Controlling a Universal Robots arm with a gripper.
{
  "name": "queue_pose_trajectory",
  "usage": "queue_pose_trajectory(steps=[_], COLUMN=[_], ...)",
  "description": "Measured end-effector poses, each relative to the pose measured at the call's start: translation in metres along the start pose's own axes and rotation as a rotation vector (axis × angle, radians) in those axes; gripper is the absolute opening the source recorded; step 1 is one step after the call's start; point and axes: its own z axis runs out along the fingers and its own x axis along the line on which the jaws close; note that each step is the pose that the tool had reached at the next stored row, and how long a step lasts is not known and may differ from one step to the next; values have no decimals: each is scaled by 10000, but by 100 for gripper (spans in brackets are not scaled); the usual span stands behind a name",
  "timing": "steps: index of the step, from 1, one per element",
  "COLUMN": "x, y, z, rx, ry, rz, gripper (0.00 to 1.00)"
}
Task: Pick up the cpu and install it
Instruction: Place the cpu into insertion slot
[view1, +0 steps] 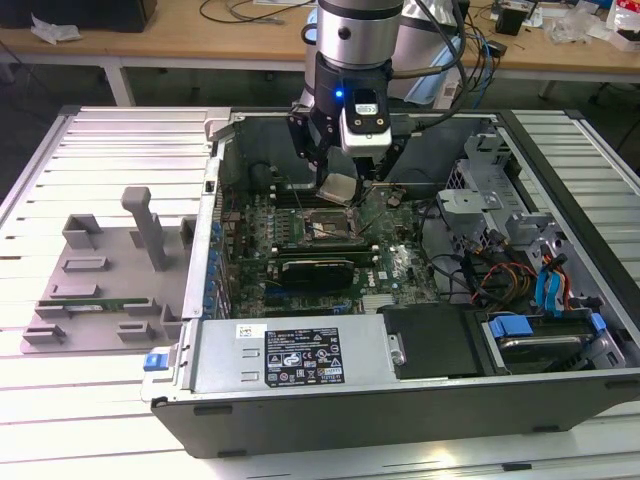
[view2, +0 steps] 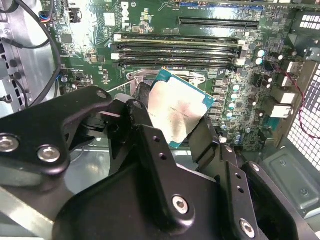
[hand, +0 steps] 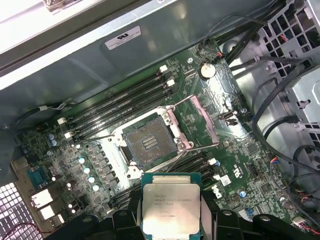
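**A:** What has the tool got?

**B:** The cpu. In the second wrist view the black fingers press on two opposite edges of the chip, and its silver top faces the camera.

**A:** Where is it held?

**B:** In the air inside the open computer case, above the motherboard and not touching it. In the exterior view it looks a little tilted.

**A:** And the socket?

**B:** The cpu socket lies just beyond the chip in the first wrist view. Its dark square is bare and its metal retention frame is swung open to one side. The chip is near the socket but not seated in it.

**A:** What sits around that?

**B:** Rows of black memory slots run beside the socket. In the exterior view a memory module stands in the slots on the socket's near side. The grey power supply fills the case's near wall.

**A:** And outside the case?

**B:** The case lies on its side on a slatted metal table. A grey plastic tray block stands near the table's edge at the exterior view's left, well apart from the tool.
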Motion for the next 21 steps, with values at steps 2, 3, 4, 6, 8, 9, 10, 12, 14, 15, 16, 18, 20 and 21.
queue_pose_trajectory(steps=[2,3,4,6,8,9,10,12,14,15,16,18,20,21], x=[0,0,0,0,0,0,0,0,0,0,0,0,0,0], y=[0,0,0,0,0,0,0,0,0,0,0,0,0,0], z=[0,0,0,0,0,0,1,0,1,1,1,1,1,2], rx=[1,1,1,1,3,4,4,8,10,11,14,15,17,18], ry=[0,0,0,0,0,-1,-1,-1,-2,-2,-2,-2,-2,-2], rz=[35,52,64,96,235,302,361,566,712,766,929,1018,1167,1246], gripper=[55,55,55,55,55,55,55,55,55,55,55,55,55,55])
